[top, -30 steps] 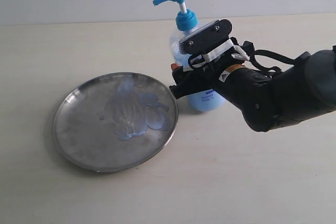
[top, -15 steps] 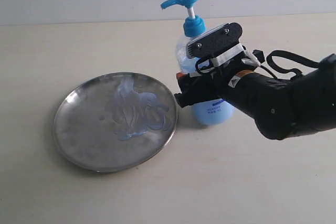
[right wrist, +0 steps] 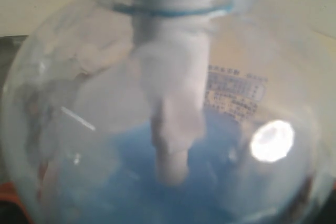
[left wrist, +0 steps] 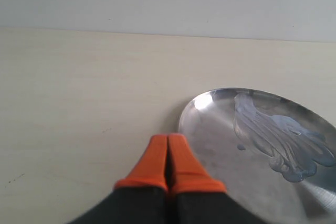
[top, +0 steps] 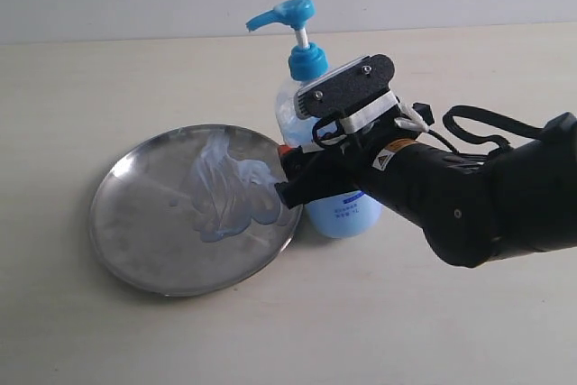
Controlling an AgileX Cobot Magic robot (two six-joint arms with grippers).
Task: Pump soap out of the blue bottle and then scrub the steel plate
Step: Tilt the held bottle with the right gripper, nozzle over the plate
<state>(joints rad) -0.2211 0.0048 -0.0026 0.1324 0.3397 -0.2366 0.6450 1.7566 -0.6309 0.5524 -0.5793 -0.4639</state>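
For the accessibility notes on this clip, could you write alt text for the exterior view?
The right gripper grips the body of the blue bottle, which stands on a pale table just beside the right rim of the steel plate. Pale blue soap is smeared in glossy streaks across the plate's middle and right side.

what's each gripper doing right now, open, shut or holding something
left gripper: shut, fingertips together, holding nothing
right gripper: closed around the blue bottle, holding it
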